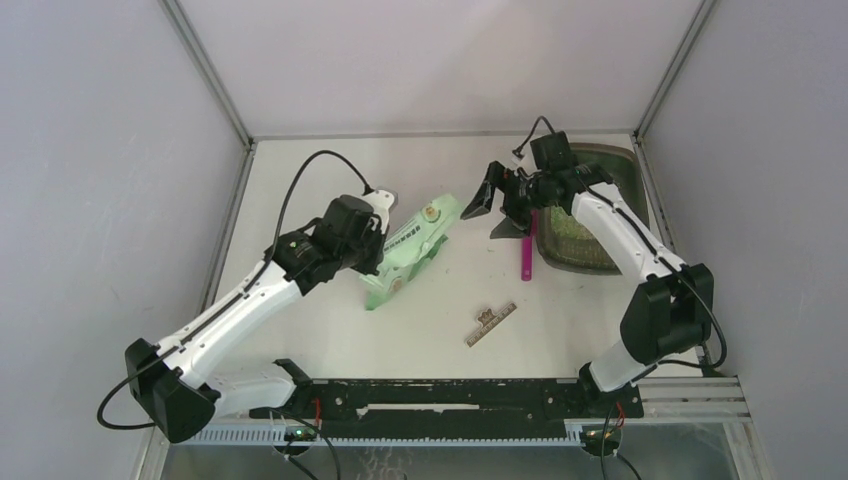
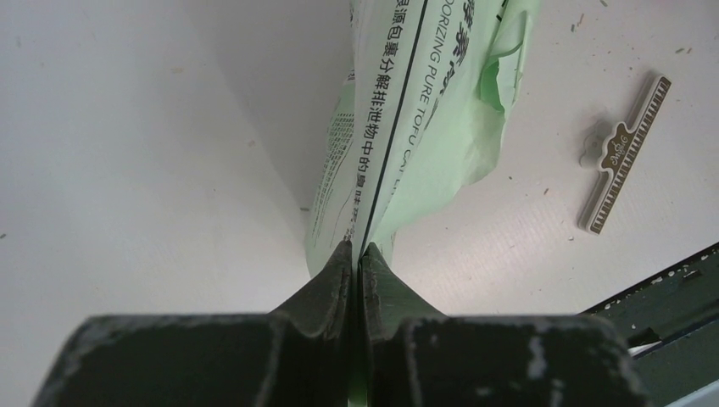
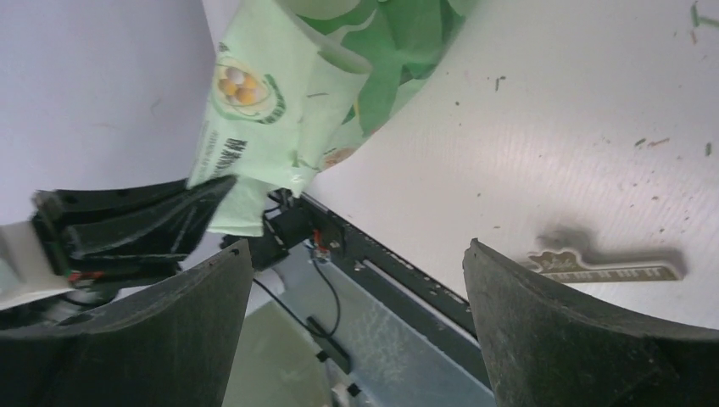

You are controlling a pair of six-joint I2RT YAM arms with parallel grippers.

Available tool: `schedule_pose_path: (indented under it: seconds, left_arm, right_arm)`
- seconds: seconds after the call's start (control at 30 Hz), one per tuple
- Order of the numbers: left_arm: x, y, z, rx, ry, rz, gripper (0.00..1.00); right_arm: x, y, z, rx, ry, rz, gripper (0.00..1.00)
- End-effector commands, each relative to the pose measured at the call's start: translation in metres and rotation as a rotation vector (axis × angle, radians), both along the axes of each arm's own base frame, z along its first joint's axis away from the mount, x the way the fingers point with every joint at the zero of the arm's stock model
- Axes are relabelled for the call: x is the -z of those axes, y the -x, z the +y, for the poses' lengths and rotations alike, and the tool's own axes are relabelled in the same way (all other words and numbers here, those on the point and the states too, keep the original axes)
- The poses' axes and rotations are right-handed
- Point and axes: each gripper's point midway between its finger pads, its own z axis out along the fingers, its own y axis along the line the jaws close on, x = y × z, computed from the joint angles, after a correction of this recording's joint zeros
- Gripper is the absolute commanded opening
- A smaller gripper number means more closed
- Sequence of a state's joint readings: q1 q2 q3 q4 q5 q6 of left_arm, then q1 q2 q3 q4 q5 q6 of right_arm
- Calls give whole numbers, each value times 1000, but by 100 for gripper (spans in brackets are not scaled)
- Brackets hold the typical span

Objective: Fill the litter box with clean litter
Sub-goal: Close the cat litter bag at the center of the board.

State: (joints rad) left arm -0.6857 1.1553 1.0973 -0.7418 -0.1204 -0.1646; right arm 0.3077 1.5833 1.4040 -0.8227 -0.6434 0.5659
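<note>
The litter box stands at the table's far right, a dark tray with pale greenish clean litter in it, partly covered by my right arm. A light-green printed bag hangs tilted over the middle of the table. My left gripper is shut on the bag's edge, and the left wrist view shows the film pinched between the closed fingertips. My right gripper hovers open just right of the bag, between it and the box. In the right wrist view its jaws stand wide with nothing between them, the bag ahead.
A magenta scoop lies on the table beside the litter box's left rim. A small toothed clip lies near the front middle, also seen by both wrists. A black rail runs along the near edge. Walls enclose three sides.
</note>
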Motion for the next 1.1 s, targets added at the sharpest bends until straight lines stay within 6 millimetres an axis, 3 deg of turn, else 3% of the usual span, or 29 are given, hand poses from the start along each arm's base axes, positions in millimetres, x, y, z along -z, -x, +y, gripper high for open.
schedule_pose_path:
  seconds: [0.0, 0.13, 0.33, 0.5, 0.77, 1.07]
  left_arm:
    - [-13, -3, -6, 11, 50, -74, 10]
    - [-17, 0, -13, 29, 64, -90, 11]
    - [-19, 4, -20, 50, 79, -105, 11]
    - [-15, 5, -21, 55, 86, -107, 11]
    - [-3, 4, -24, 54, 69, -98, 11]
    - [-9, 7, -25, 63, 75, -111, 11]
  right_arm:
    - [-47, -5, 15, 135, -123, 44, 99]
    - [-68, -10, 39, 189, -177, 136, 98]
    - [-94, -29, 65, 231, -101, 150, 98]
    - [-67, -29, 73, 220, 0, 235, 98]
    - [-29, -12, 61, 222, 85, 275, 98]
    - [-2, -25, 75, 215, 118, 335, 93]
